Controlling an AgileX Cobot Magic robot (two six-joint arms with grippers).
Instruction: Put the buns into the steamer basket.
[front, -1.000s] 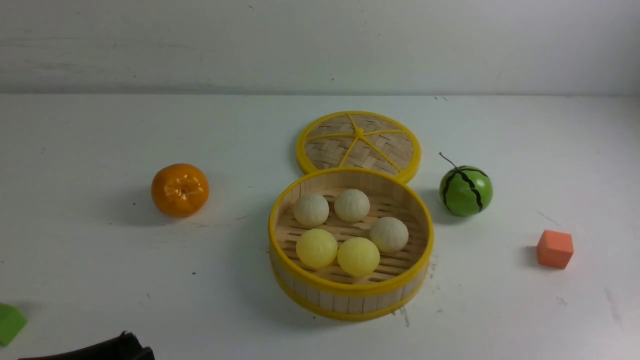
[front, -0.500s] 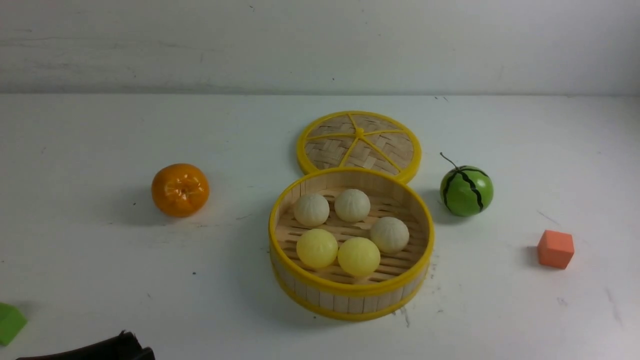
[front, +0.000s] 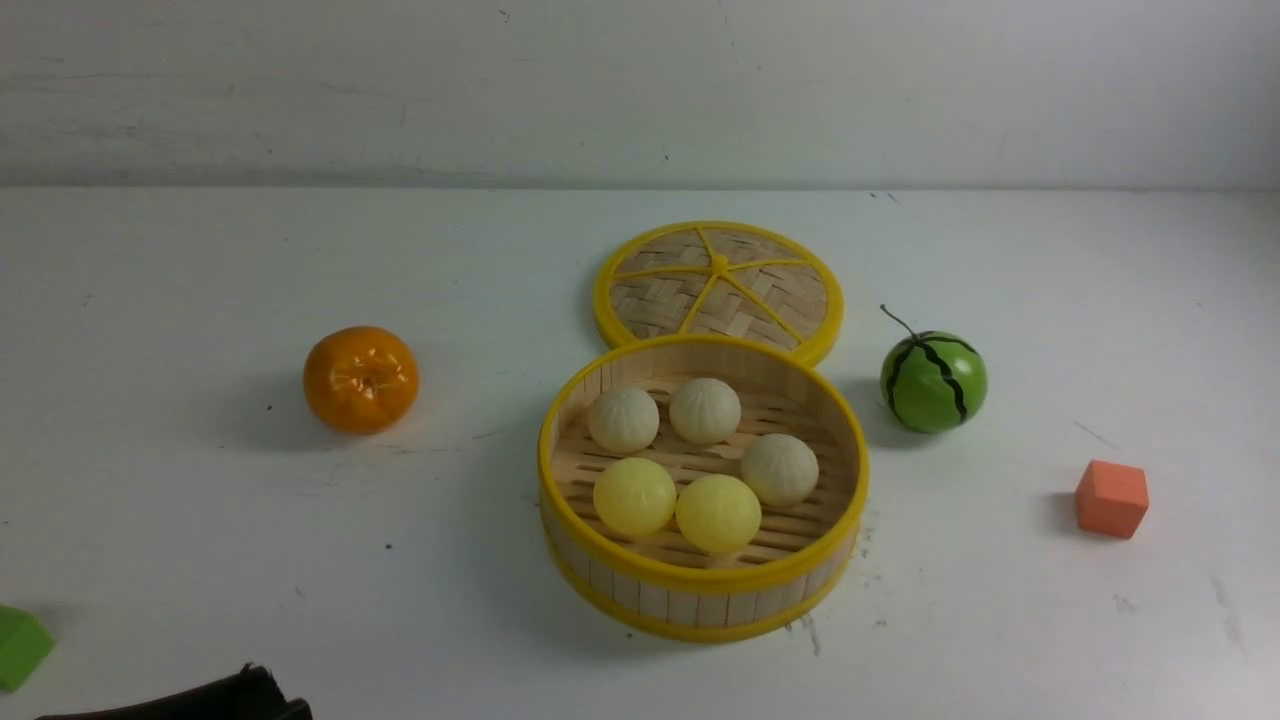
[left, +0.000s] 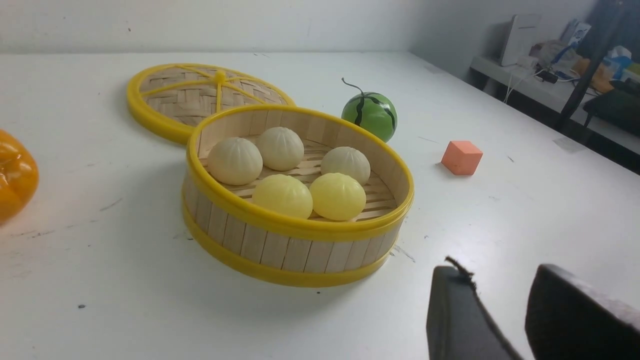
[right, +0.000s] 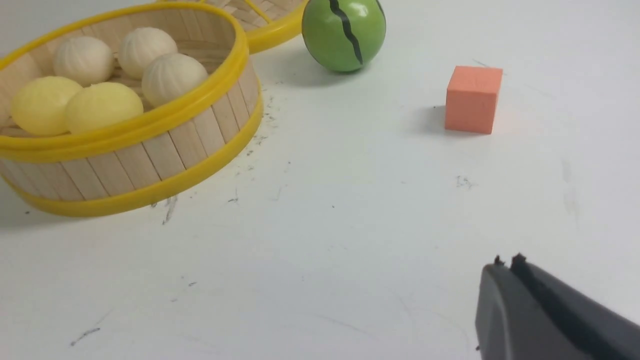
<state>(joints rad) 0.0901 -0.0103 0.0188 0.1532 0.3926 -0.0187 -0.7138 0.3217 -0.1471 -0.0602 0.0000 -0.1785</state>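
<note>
Both grippers sit pulled back at the near edge of the tabletop (front: 200, 250), empty: the left gripper (left: 500, 305) with its jaws parted by a clear gap, the right gripper (right: 507, 267) with its jaws pressed together. Over the last second the right gripper has come down, but nothing on the table has shifted; the scene reads as settled. All five buns (front: 704, 410) lie on the slatted floor of the steamer basket (front: 700, 590), three pleated white ones toward the far side, two yellow ones nearer, so the task looks finished. Its woven lid (front: 718, 285) rests flat just behind. An orange (front: 360, 380) lies well to the left, a watermelon ball (front: 933, 382) and an orange cube (front: 1111, 497) to the right, a green block (front: 20, 645) at the near left corner. Scuffs mark the white surface; a cluttered side bench (left: 550, 90) stands beyond its right end.
</note>
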